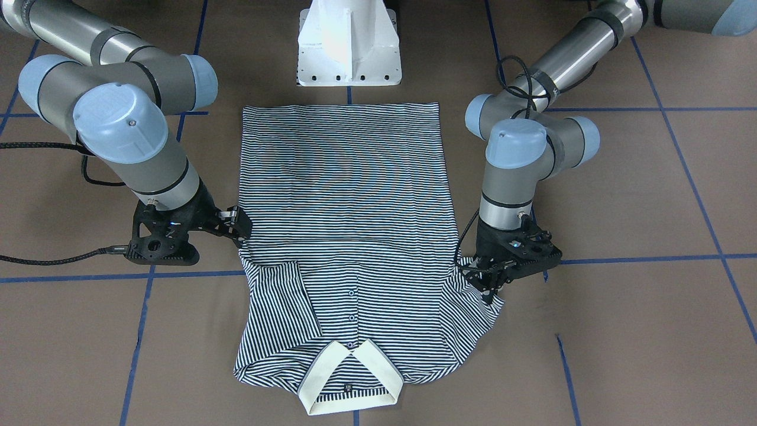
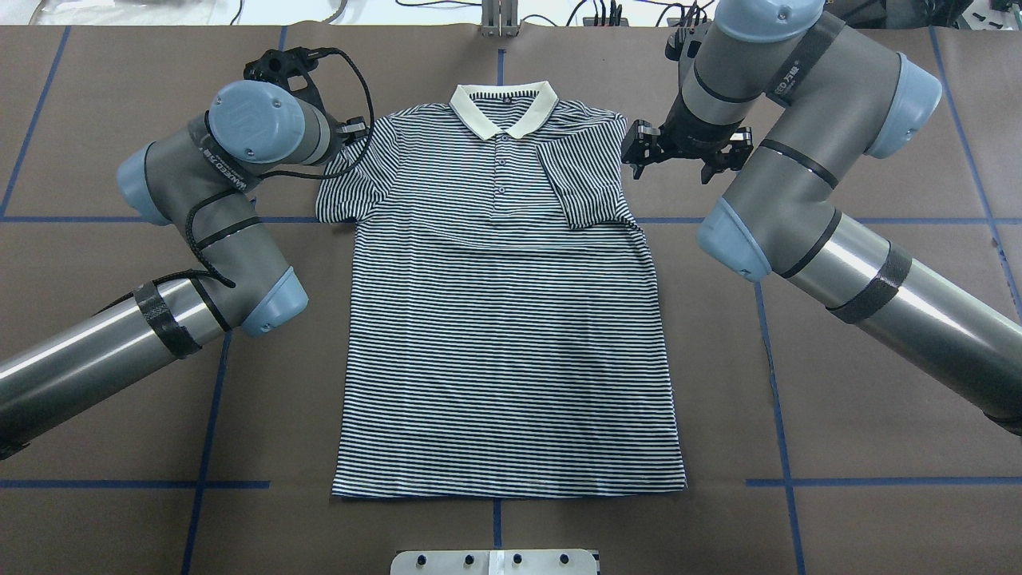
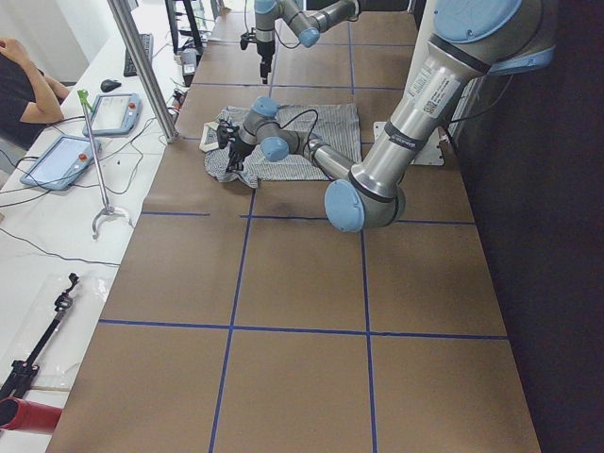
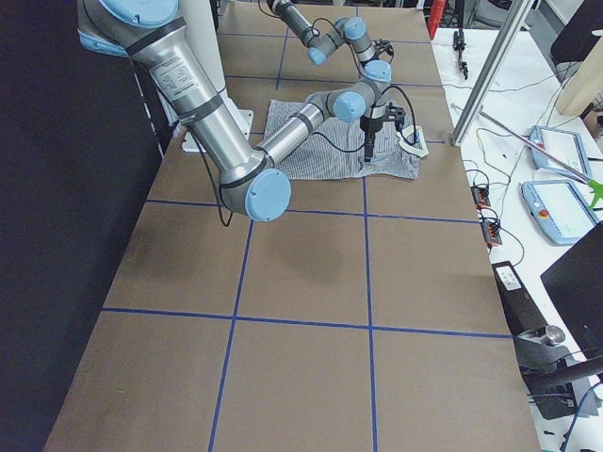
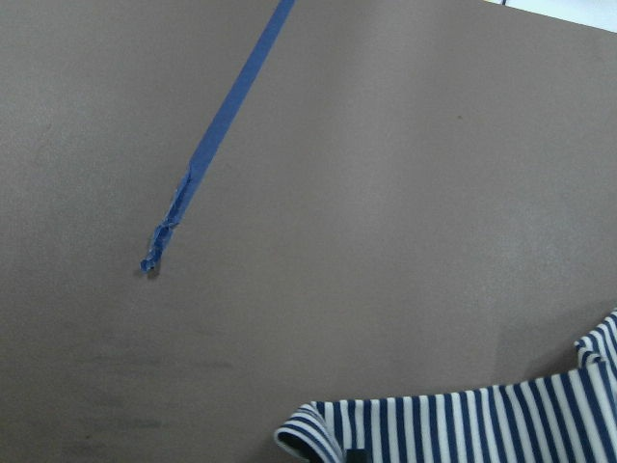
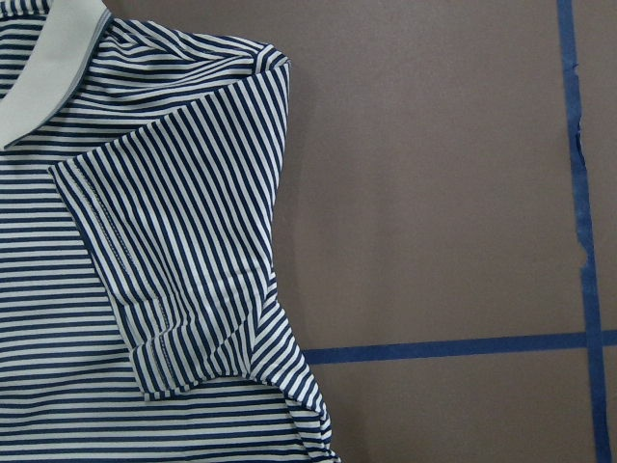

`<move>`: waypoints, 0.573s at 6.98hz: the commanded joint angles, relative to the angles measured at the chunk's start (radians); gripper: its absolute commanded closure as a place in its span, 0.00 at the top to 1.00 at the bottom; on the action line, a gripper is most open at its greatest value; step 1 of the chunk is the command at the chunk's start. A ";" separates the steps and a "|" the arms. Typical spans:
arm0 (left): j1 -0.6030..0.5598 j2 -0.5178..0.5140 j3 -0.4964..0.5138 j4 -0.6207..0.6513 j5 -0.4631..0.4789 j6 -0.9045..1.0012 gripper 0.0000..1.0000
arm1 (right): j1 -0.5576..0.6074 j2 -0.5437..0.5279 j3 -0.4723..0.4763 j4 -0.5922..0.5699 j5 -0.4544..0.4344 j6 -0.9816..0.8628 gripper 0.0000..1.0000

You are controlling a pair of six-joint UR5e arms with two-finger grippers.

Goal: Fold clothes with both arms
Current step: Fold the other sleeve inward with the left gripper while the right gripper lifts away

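**Striped polo spread flat between my two arms**

Front view: the polo shirt (image 1: 349,195) lies flat on the brown tabletop (image 1: 621,189). My left gripper (image 1: 488,288) is down on the spread sleeve (image 1: 473,325), and it is clenched. My right gripper (image 1: 239,225) hangs at the opposite edge carrying nothing, and its jaws stand open.

Overhead: the cream collar (image 2: 503,108) points away from my base.

Right wrist view: the other sleeve (image 6: 145,260) lies folded in over the chest

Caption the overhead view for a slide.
Striped polo shirt flat, one sleeve folded in; left end effector at the other sleeve, right end effector alongside.
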 commanded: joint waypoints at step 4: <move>0.066 -0.282 0.324 -0.059 0.008 -0.214 0.00 | 0.002 -0.051 -0.004 0.098 -0.001 0.008 1.00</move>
